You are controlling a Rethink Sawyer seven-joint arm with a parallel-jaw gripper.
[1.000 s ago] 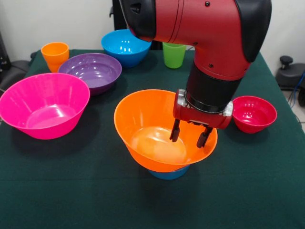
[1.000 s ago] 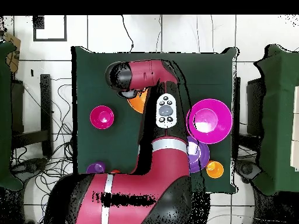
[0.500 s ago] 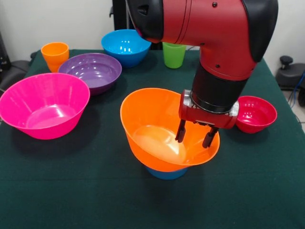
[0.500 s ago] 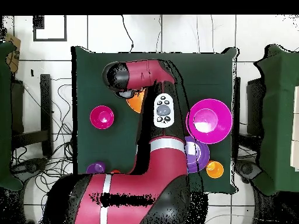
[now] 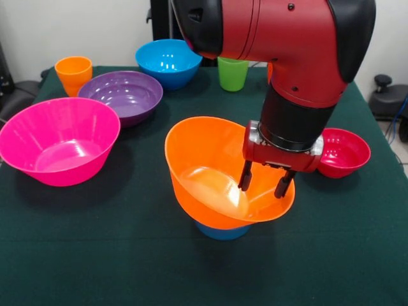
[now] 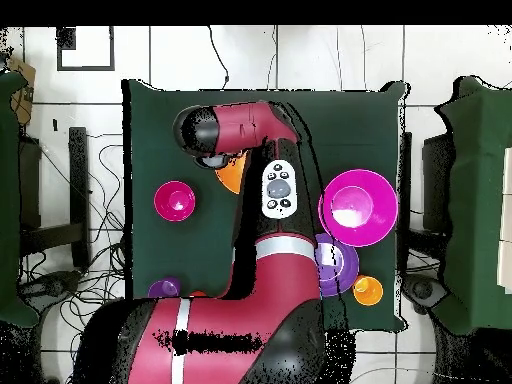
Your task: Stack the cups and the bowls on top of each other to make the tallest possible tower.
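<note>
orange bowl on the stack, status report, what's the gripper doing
Gripper open, both fingers inside the large orange bowl. Bowl tilted on the small light-blue bowl. Nothing in the way.

A large orange plastic bowl (image 5: 217, 172) is seated, tilted, on a small light-blue plastic bowl (image 5: 222, 231) at mid-table. In the front view, a large pink plastic bowl (image 5: 58, 141) is placed to its left, a small red plastic bowl (image 5: 344, 152) to its right.
</note>
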